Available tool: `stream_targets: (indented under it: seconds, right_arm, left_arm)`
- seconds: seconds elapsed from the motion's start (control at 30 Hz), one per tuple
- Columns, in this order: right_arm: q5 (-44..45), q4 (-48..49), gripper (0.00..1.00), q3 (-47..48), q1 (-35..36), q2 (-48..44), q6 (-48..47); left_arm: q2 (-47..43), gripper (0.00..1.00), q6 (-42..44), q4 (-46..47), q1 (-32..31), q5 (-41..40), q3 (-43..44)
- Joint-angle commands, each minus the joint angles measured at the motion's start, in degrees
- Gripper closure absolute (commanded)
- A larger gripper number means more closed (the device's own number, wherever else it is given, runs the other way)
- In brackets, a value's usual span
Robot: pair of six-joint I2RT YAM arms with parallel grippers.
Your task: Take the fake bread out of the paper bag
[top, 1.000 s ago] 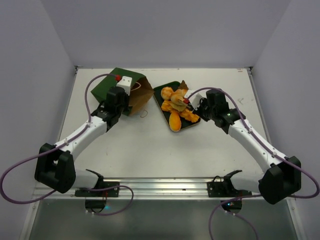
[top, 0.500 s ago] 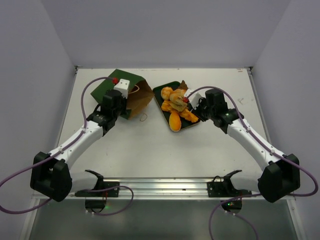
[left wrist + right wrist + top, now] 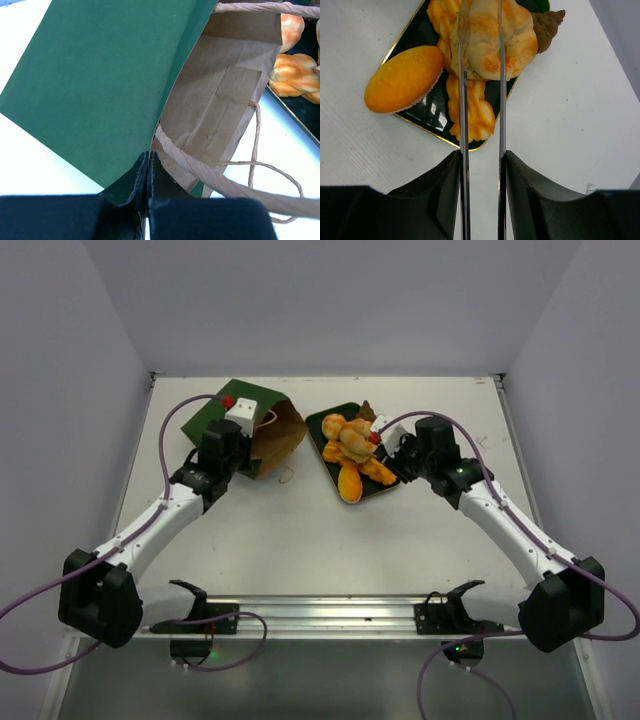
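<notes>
The paper bag [image 3: 215, 420] lies on its side at the back left, dark green outside, with its brown mouth facing right. My left gripper [image 3: 250, 435] is shut on the bag's rim [image 3: 155, 135], and a cord handle [image 3: 210, 175] runs across its fingers. The part of the brown interior [image 3: 220, 105] that shows holds no bread. The fake bread [image 3: 350, 455] is piled on a dark green tray [image 3: 325, 425]. My right gripper [image 3: 481, 10] hangs open over that pile, its thin blades lying across a pale bun [image 3: 520, 40]. Beside it are an oval orange bun [image 3: 404, 77] and a dark brown piece [image 3: 547, 27].
The tray [image 3: 427, 110] has a gold rim and sits just right of the bag's mouth. A loose cord handle [image 3: 287, 472] trails on the white table [image 3: 320, 530]. Grey walls close in the table at the left, back and right.
The right gripper's jaws have spread apart over the pile. The left arm has shifted a little while still pinching the bag.
</notes>
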Motion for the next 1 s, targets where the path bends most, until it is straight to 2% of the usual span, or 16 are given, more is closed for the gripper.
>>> stream_targets:
  seconds: [0.0, 0.27, 0.47, 0.6, 0.67, 0.77, 0.83, 0.87, 0.97]
  right_arm:
    - [-2.76, 0.02, 0.57, 2.8, -0.3, -1.71, 1.15]
    - [-5.14, -0.95, 0.58, 3.67, -0.39, -3.2, 2.38]
    - [-9.27, -2.0, 0.6, 6.66, -1.62, -3.73, 5.1]
    - [-10.59, -1.92, 0.6, 6.49, -2.15, -3.64, 5.9]
    - [-11.37, -1.65, 0.6, 5.88, -2.24, -3.73, 6.25]
    - [-12.08, -0.69, 0.6, 4.47, -2.24, -4.34, 6.77]
    - [-12.78, -0.34, 0.6, 3.94, -2.24, -4.6, 7.13]
    - [-12.96, -0.25, 0.6, 3.42, -2.24, -4.78, 7.21]
    - [-13.4, 0.02, 0.6, 2.97, -2.33, -5.4, 7.57]
  left_arm:
    - [-1.68, 1.0, 0.72, -0.83, 0.86, 1.0, 1.58]
    - [-1.86, 1.0, 0.37, -2.32, 1.56, 2.57, 3.68]
    - [-1.77, 1.0, -2.62, -5.83, 4.9, 7.14, 10.88]
    - [0.51, 1.0, -6.56, -9.34, 11.83, 15.65, 18.17]
    - [3.14, 1.0, -8.59, -9.79, 17.54, 19.87, 22.13]
    - [8.49, 1.0, -13.77, -9.44, 25.89, 33.02, 25.3]
    - [11.66, 1.0, -17.99, -7.95, 30.28, 37.97, 26.18]
    - [14.73, 1.0, -19.31, -7.43, 31.26, 42.17, 27.14]
    - [19.31, 1.0, -23.62, -4.61, 32.94, 45.81, 28.72]
